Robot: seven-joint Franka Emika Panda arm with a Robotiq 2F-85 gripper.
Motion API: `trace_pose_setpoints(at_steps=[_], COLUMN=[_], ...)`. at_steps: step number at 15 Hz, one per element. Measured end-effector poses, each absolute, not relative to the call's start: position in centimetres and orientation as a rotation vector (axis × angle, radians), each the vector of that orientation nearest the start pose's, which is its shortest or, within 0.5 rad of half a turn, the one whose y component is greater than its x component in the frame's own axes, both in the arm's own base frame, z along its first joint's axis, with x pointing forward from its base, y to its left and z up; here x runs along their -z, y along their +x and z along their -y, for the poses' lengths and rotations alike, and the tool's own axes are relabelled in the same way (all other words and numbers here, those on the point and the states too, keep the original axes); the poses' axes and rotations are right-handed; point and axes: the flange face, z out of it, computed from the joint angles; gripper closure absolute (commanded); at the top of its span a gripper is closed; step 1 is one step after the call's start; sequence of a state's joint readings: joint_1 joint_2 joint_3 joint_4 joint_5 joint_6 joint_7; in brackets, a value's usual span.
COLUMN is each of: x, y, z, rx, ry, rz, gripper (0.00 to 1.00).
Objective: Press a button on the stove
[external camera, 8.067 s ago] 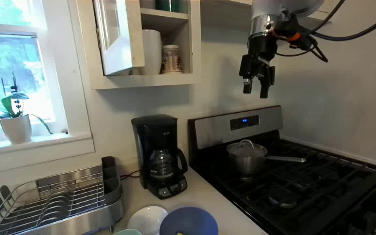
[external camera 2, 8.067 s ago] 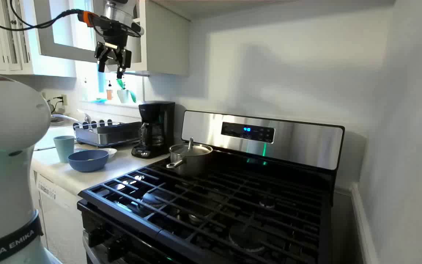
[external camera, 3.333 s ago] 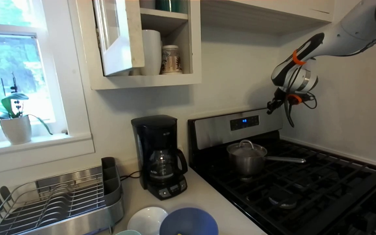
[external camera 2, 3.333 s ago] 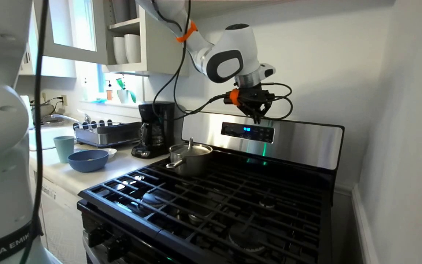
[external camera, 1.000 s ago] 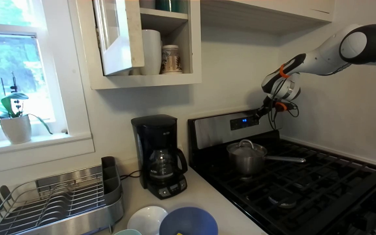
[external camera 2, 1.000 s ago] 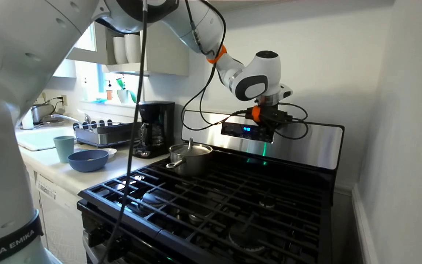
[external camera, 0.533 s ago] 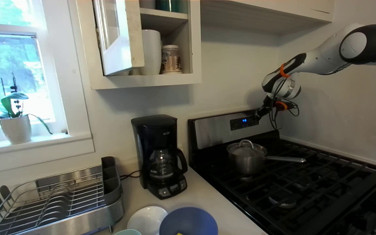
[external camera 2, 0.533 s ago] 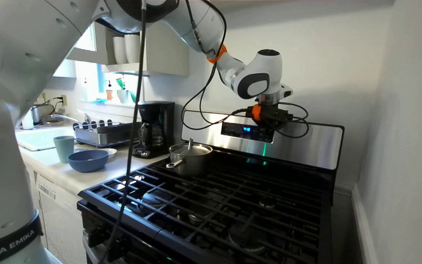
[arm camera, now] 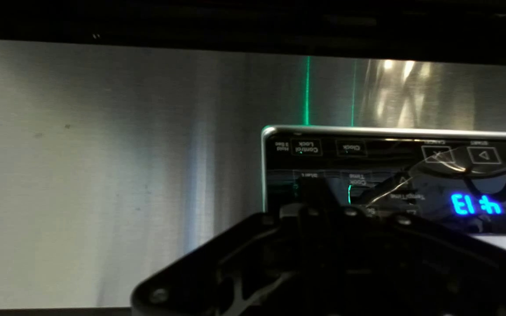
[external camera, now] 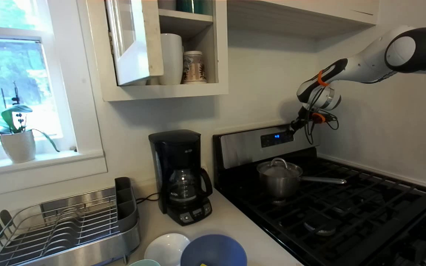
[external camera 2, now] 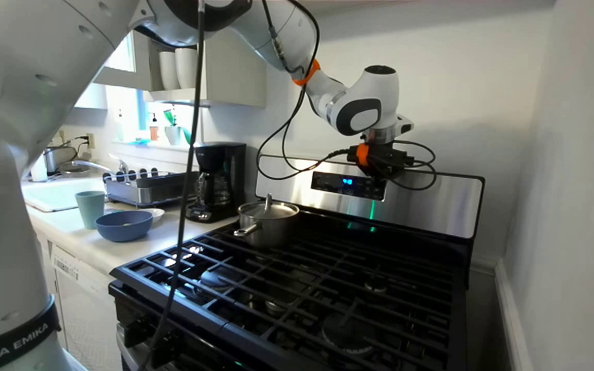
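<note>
The stove (external camera 2: 431, 206) stands beside the worktop (external camera: 231, 218), its back to the wall (external camera 2: 457, 103), and its button panel (arm camera: 389, 162) sits directly before the fingers (arm camera: 316, 195). These are clenched together, with nothing seen between them, and in the wrist view their tip covers part of the panel near the words Start and Cook Time; whether it touches the glass, I cannot tell. The main danger, I think, is a wrong press: the buttons lie close together and the tip hides what is behind it, so a small sideways drift can hit a neighbour. If the arm (external camera 2: 297, 36) pushes too deep, the stiff panel will hardly give way and the tip may slide. It is also near the panel's metal edge (arm camera: 264, 166), where it could catch. A cable (external camera 2: 279, 179) loops above the pot (external camera 2: 271, 229) and may snag on its lid handle. For retreat, the best room seems outward, above the grates (external camera 2: 323, 268).
</note>
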State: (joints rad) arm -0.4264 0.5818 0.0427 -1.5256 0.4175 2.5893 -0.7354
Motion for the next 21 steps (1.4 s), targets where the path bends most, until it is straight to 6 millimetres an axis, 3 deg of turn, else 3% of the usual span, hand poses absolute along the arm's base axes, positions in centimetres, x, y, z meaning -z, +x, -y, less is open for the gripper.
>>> trace_pose_setpoints(at_steps=[21], x=[-37.03], y=[68.62], z=[28.6], rx=[0.905], ry=[-2.985], rz=[-0.082], gripper=[1.0])
